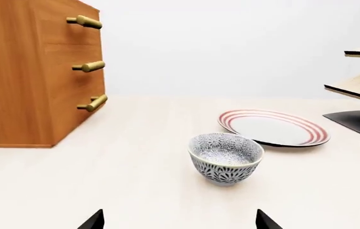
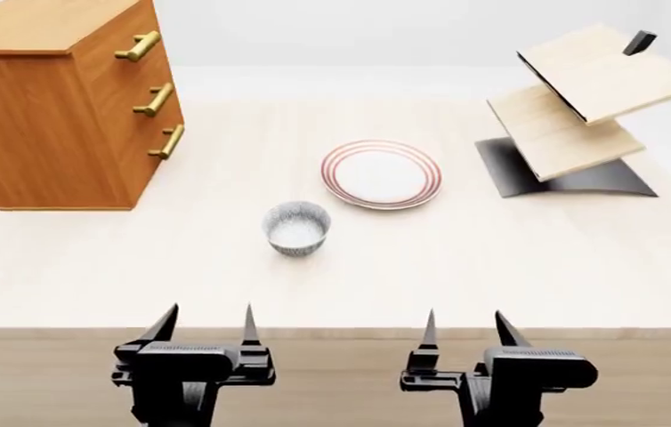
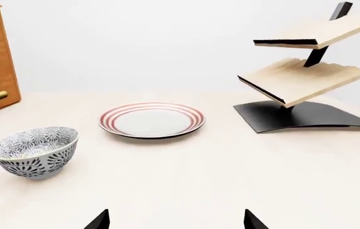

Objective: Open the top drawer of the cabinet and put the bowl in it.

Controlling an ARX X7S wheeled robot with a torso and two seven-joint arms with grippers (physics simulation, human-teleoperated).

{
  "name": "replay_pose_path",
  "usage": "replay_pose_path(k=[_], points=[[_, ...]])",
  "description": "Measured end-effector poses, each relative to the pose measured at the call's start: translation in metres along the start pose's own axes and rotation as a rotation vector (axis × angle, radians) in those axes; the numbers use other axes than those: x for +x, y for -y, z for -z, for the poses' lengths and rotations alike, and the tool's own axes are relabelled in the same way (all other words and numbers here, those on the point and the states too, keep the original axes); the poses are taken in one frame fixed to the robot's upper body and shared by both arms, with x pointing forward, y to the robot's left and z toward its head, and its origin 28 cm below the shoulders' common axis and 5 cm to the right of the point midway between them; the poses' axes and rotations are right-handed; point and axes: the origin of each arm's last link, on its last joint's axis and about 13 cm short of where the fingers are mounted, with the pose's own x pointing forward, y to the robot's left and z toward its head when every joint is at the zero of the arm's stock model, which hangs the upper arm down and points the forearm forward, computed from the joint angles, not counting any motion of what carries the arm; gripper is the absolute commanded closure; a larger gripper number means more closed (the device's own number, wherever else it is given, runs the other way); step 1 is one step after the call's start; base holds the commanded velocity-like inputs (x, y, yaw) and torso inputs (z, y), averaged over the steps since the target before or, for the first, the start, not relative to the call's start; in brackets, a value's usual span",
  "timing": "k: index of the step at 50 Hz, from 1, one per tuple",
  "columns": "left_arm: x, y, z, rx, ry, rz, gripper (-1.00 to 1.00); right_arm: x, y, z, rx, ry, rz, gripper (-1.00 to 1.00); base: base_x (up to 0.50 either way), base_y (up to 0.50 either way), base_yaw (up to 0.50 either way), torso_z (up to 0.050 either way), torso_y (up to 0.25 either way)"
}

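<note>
**Two pincers wait at the desk's near edge, drawer shut, bowl untouched**

The left pincer [image 2: 205, 325] and the right pincer [image 2: 464, 327] hover side by side over the near edge of the desk [image 2: 526, 267], each with its fingers spread apart and holding nothing. The cabinet [image 2: 57, 107] stands at the far left corner, its three brass handles facing toward the desk's right edge, and the top drawer [image 2: 136, 46] sits flush and closed. The bowl [image 2: 296, 228] rests upright near the middle of the desk, well apart from the cabinet and just short of the red-ringed plate [image 2: 381, 173]. A tilted shelf rack [image 2: 573, 107] occupies the far right corner.

The step in hand appears to be opening the drawer, with nothing of the task yet done. To do it well, the left pincer, nearer the cabinet, would likely approach the uppermost handle from the drawer's front, close squarely around the bar and pull straight out along the drawer's line of travel, toward the desk's right edge. An angled pull may bind the drawer or shift the cabinet. The bowl stands clear of that path.
</note>
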Motion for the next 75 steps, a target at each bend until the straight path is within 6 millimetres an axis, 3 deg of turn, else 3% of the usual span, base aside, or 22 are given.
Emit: replay_pose_path(k=[18,58,75], points=[[0.008,-0.004,-0.038,0.03,0.046,0.034,-1.0,-0.003,0.008,-0.037,-0.031,0.063,0.021,-1.0,0.0,0.0,0.0,0.05,0.0],[0.04,-0.018,-0.169,0.139,0.123,0.088,-1.0,0.005,0.026,-0.15,-0.128,0.087,0.015,-1.0,0.0,0.0,0.0,0.05,0.0],[0.042,-0.022,-0.197,0.161,0.158,0.085,-1.0,0.003,0.03,-0.171,-0.135,0.12,0.017,-1.0,0.39,0.0,0.0,0.05,0.0]])
